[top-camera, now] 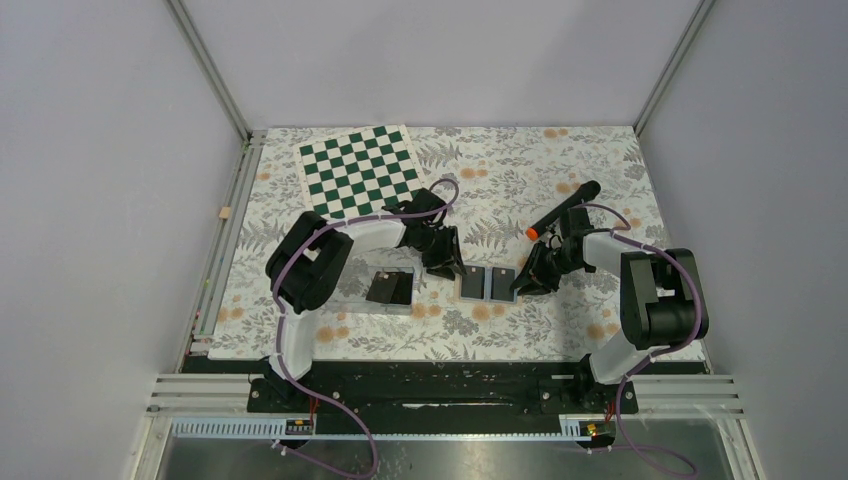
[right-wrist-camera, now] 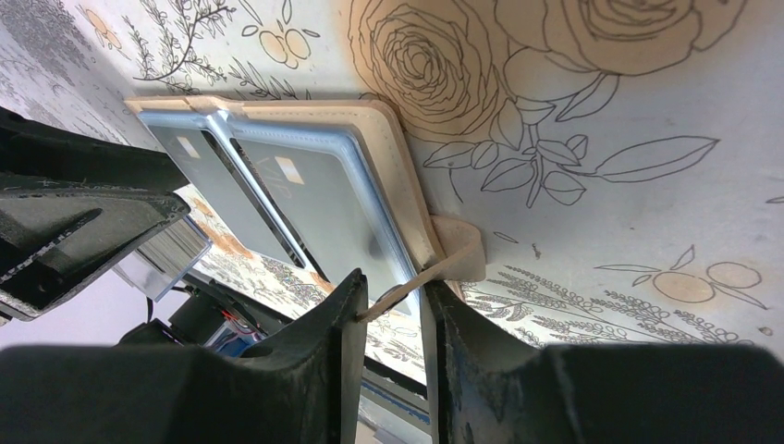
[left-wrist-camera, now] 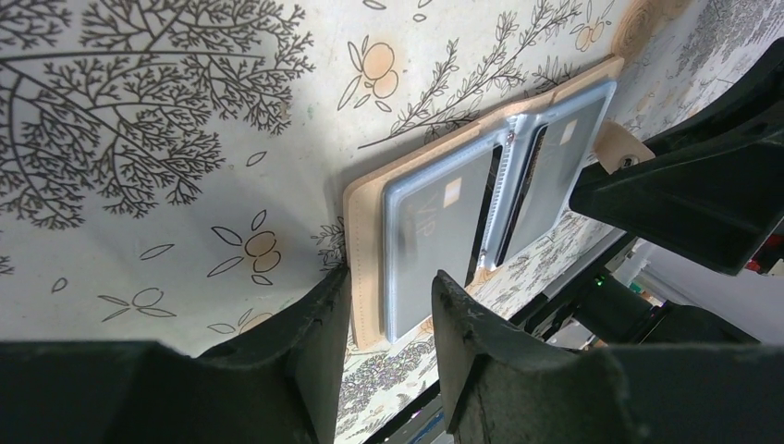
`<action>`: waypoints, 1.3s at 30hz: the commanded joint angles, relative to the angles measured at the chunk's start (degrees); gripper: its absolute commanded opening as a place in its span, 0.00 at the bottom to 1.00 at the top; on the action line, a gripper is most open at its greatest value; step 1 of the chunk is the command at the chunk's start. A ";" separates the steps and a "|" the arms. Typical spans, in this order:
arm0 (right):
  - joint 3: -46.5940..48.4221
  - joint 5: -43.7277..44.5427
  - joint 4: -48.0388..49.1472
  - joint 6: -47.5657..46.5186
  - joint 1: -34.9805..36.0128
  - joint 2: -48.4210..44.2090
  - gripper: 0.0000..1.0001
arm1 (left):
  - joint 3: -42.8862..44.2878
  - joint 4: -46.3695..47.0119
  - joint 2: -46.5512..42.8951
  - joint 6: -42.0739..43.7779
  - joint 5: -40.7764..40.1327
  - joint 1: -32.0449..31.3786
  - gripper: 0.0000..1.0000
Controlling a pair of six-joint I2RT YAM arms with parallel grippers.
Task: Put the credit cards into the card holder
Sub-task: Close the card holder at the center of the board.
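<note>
The card holder (top-camera: pixel 486 284) is lying open on the desk (top-camera: pixel 560 330); the left gripper (left-wrist-camera: pixel 388 305) is straddling its edge, fingers spread, while the right gripper (right-wrist-camera: pixel 393 301) is pinching its strap.

On a floral-patterned table (top-camera: pixel 560 160), the left gripper (top-camera: pixel 443 262) and the right gripper (top-camera: pixel 527 277) flank an opened card holder (top-camera: pixel 485 284), at its 9 and 3 o'clock. A clear tray (top-camera: pixel 392 291) holding a dark card sits farther toward 9; a green chessboard (top-camera: pixel 362 170) lies toward 11, an orange-tipped marker (top-camera: pixel 564 209) toward 1.
</note>
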 commanded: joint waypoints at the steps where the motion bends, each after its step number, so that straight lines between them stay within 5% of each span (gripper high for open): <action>1: 1.52 0.02 -0.99 -0.19 -0.03 0.74 0.33 | 0.42 3.76 0.03 -0.10 2.60 -0.12 0.38; 18: 1.83 -0.15 -1.08 -0.15 -0.03 0.75 0.33 | -1.65 8.77 -7.81 -3.36 7.37 -0.26 0.34; 29: 2.12 0.36 -1.61 -0.44 -0.03 0.29 0.33 | 3.80 10.97 -2.52 -5.02 12.04 -3.32 0.34; 39: 2.04 0.37 -1.65 -0.46 -0.03 0.46 0.33 | 4.43 -4.64 -3.68 3.44 -1.80 0.63 0.44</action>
